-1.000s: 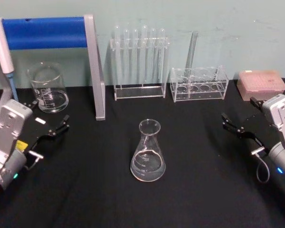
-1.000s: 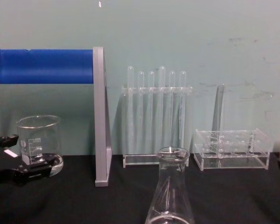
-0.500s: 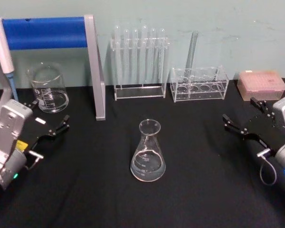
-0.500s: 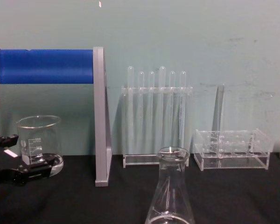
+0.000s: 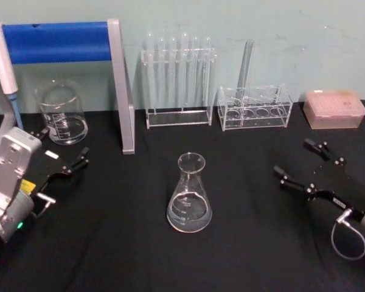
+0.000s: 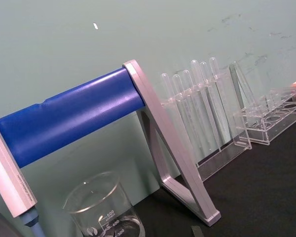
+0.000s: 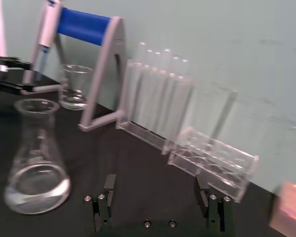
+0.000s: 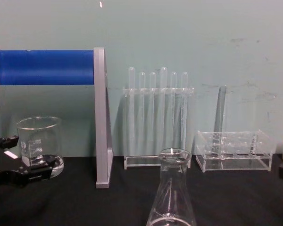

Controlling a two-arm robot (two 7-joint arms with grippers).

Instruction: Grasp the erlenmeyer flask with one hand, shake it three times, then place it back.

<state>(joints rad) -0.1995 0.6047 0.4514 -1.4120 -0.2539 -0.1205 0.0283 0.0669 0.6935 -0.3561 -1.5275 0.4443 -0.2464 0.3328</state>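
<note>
The erlenmeyer flask [image 5: 189,196] stands upright in the middle of the black table, clear glass with a little liquid at its base; it also rises at the lower centre of the chest view [image 8: 172,197]. My right gripper [image 5: 293,158] hovers to its right, open, its two fingers pointing toward the flask with a gap of table between them and the glass. In the right wrist view the flask [image 7: 37,158] sits ahead and to one side of the open right gripper [image 7: 158,190]. My left gripper [image 5: 64,148] rests open at the table's left side, near the beaker.
A glass beaker [image 5: 61,114] stands at the back left beside a blue-barred grey stand [image 5: 120,85]. Behind the flask are a rack of test tubes [image 5: 177,79] and a low clear rack [image 5: 254,108]. A pink box [image 5: 333,108] sits at the back right.
My right gripper has swung left, toward the flask, with its fingers still apart. The left gripper and the flask have not moved.
</note>
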